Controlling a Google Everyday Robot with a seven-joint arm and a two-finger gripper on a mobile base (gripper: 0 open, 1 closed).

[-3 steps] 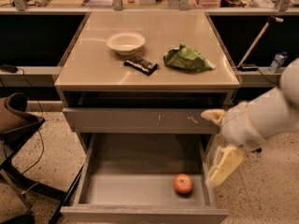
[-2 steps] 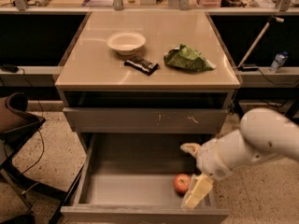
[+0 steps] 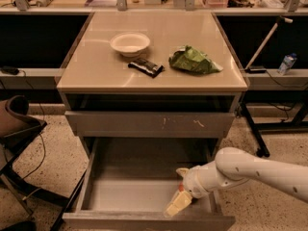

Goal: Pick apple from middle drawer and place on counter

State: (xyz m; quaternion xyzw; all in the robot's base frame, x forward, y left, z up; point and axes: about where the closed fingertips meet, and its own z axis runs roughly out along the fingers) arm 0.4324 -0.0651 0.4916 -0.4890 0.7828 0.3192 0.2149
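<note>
Middle drawer (image 3: 120, 196) open at 6 o'clock | gripper (image 3: 179, 203) low in its 5 o'clock corner, grip cannot be told; apple mostly hidden behind it | scratched drawer front (image 3: 149, 124) shut | counter (image 3: 91, 73): dark bar (image 3: 146, 67) centre, green bag (image 3: 194, 60) 2 o'clock, white bowl (image 3: 130, 43) 11 o'clock

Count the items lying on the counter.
3: white bowl back left, dark bar in front of it, green bag to the right. The gripper is down inside the open middle drawer.
</note>
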